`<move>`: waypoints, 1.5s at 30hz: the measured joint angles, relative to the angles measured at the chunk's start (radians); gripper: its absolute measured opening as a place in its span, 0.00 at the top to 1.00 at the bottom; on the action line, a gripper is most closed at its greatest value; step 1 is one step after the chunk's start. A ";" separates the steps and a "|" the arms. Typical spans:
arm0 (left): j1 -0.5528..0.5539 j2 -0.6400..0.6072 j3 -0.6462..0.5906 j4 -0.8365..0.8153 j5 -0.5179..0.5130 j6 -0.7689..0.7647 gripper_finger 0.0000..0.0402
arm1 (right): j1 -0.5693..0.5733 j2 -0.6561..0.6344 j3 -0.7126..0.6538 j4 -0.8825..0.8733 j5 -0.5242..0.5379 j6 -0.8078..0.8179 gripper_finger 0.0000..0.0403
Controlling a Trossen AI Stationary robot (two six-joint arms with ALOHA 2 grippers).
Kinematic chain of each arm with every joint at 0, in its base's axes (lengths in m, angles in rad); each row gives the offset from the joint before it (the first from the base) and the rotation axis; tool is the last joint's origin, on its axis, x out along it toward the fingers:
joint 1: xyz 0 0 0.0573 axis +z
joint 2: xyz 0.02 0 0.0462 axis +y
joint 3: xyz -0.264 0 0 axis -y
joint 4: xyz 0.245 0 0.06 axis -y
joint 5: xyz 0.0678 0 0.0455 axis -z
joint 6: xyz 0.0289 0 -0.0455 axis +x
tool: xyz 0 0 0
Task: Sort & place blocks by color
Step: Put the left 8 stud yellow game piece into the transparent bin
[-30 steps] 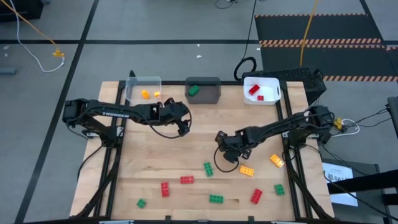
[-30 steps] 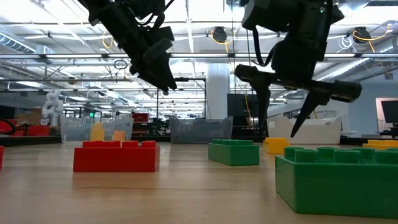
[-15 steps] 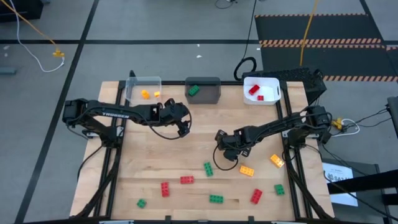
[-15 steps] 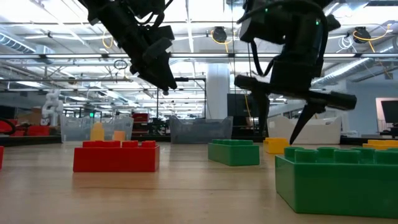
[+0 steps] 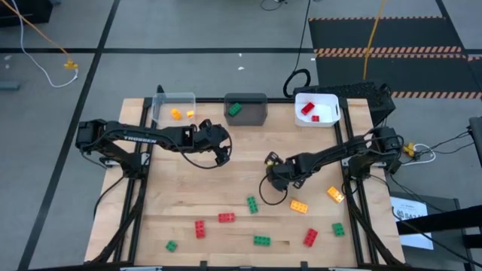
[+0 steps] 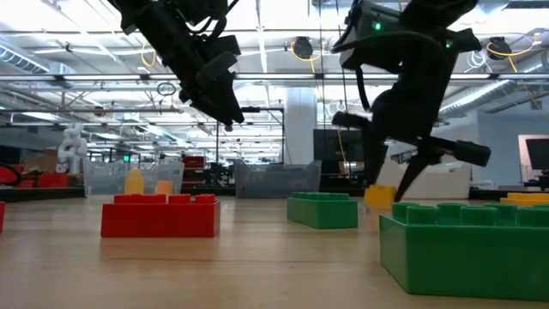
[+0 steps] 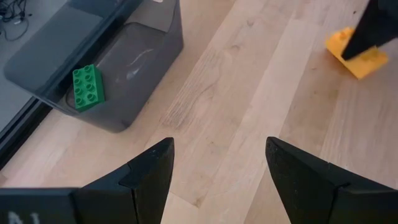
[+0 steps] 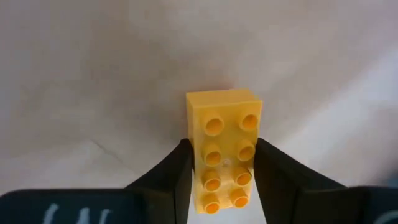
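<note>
Right gripper (image 5: 273, 163): near the middle of the table (image 5: 188, 188), its two fingers (image 8: 171, 171) pressed against the long sides of a yellow brick (image 8: 225, 149), studs facing the wrist camera; in the low view the brick (image 6: 380, 196) shows between the fingertips just above the wood. Left gripper (image 5: 223, 149): in the air on its own side of the table, fingers (image 7: 149, 171) spread wide with nothing between them; ahead of it the dark grey bin (image 7: 118, 68) with one green brick (image 7: 87, 88) inside. Bins along the far edge, beyond both grippers: clear bin (image 5: 173, 109) with two orange bricks (image 5: 176, 114), dark grey bin (image 5: 246, 109) with the green brick (image 5: 235, 109), white bin (image 5: 316, 109) with red bricks (image 5: 306, 108). Loose bricks on the near side of the right gripper: green brick (image 5: 251, 204), orange brick (image 5: 299, 206), a second orange brick (image 5: 335, 194), green brick (image 5: 338, 229), red brick (image 5: 310, 237), green brick (image 5: 261, 240), red brick (image 5: 226, 217), red brick (image 5: 199, 229), small green brick (image 5: 172, 245).
</note>
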 joint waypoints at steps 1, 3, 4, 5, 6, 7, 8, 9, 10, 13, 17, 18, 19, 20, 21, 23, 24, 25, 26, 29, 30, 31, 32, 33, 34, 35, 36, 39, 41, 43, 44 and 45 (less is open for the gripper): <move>0.000 0.000 0.000 0.000 0.000 0.000 0.37 | 0.004 -0.016 0.000 0.004 0.039 0.009 0.70; 0.000 0.000 0.000 0.000 0.000 0.000 0.37 | 0.011 -0.056 0.000 0.027 0.108 0.034 0.69; 0.000 0.000 0.000 0.000 0.000 0.000 0.37 | 0.014 -0.077 0.000 0.044 0.136 0.055 0.68; 0.000 0.000 0.000 0.001 0.000 0.000 0.37 | 0.015 -0.099 0.000 0.068 0.154 0.080 0.68; 0.000 0.000 0.000 0.001 0.000 0.000 0.37 | 0.015 -0.123 0.000 0.098 0.161 0.109 0.68; 0.000 0.000 0.000 0.002 0.000 0.000 0.37 | 0.015 -0.148 0.000 0.133 0.160 0.140 0.68; 0.000 0.000 0.000 0.003 0.000 0.001 0.37 | 0.015 -0.173 0.000 0.166 0.157 0.173 0.68; 0.000 0.000 0.000 0.004 0.000 0.001 0.37 | 0.015 -0.197 0.000 0.201 0.151 0.205 0.68; 0.000 0.000 0.000 0.004 0.000 0.001 0.37 | 0.015 -0.219 0.001 0.237 0.126 0.235 0.68; 0.000 0.000 0.000 0.017 0.000 0.003 0.37 | 0.015 -0.279 0.001 0.335 0.044 0.300 0.69; -0.014 0.000 0.000 0.069 -0.002 0.036 0.37 | 0.014 -0.337 0.001 0.476 -0.050 0.366 0.69; -0.021 0.000 0.000 0.090 -0.002 0.050 0.37 | 0.014 -0.346 0.001 0.505 -0.060 0.382 0.69; -0.030 0.000 0.000 0.114 -0.002 0.067 0.37 | 0.014 -0.355 0.001 0.524 -0.074 0.404 0.69; -0.039 0.000 0.000 0.136 -0.002 0.084 0.37 | 0.012 -0.361 0.001 0.538 -0.078 0.429 0.69; -0.047 0.000 0.000 0.157 -0.002 0.104 0.37 | 0.007 -0.368 0.002 0.540 -0.080 0.461 0.69; -0.071 0.000 0.000 0.199 -0.002 0.159 0.37 | -0.009 -0.375 0.003 0.505 -0.079 0.536 0.69; -0.083 0.000 0.000 0.220 -0.004 0.190 0.37 | -0.018 -0.378 0.003 0.468 -0.079 0.576 0.69; -0.097 0.000 0.000 0.239 -0.008 0.227 0.37 | -0.028 -0.378 0.003 0.426 -0.081 0.615 0.68; -0.112 0.000 0.000 0.261 -0.011 0.262 0.37 | -0.040 -0.378 0.003 0.383 -0.081 0.650 0.68; -0.149 0.000 0.000 0.328 -0.011 0.363 0.37 | -0.069 -0.372 0.003 0.255 -0.079 0.723 0.68; -0.161 0.000 0.000 0.351 -0.011 0.395 0.37 | -0.075 -0.367 0.003 0.228 -0.080 0.741 0.68; -0.172 0.000 0.000 0.366 -0.011 0.431 0.37 | -0.084 -0.363 0.003 0.201 -0.079 0.761 0.68; -0.185 0.000 0.000 0.381 -0.011 0.467 0.37 | -0.089 -0.358 0.002 0.183 -0.076 0.777 0.68; -0.195 0.000 0.000 0.398 -0.011 0.508 0.37 | -0.093 -0.354 0.002 0.175 -0.084 0.795 0.68; -0.204 0.002 0.000 0.413 -0.011 0.556 0.37 | -0.100 -0.350 0.002 0.175 -0.102 0.814 0.68; -0.215 0.004 0.000 0.426 -0.011 0.609 0.37 | -0.108 -0.346 0.002 0.176 -0.130 0.830 0.68; -0.224 0.009 0.000 0.432 -0.011 0.666 0.37 | -0.117 -0.344 0.002 0.176 -0.173 0.846 0.68; -0.250 0.029 0.000 0.427 -0.011 0.869 0.37 | -0.143 -0.344 0.002 0.213 -0.311 0.895 0.68; -0.263 0.038 0.000 0.413 -0.011 0.994 0.37 | -0.158 -0.345 0.002 0.260 -0.406 0.924 0.68; -0.270 0.046 0.000 0.412 -0.011 1.071 0.37 | -0.170 -0.344 0.002 0.305 -0.497 0.946 0.68; -0.271 0.049 0.000 0.413 -0.011 1.088 0.37 | -0.174 -0.344 0.002 0.319 -0.537 0.955 0.68; -0.271 0.051 0.000 0.418 -0.011 1.094 0.37 | -0.176 -0.344 0.002 0.326 -0.565 0.957 0.68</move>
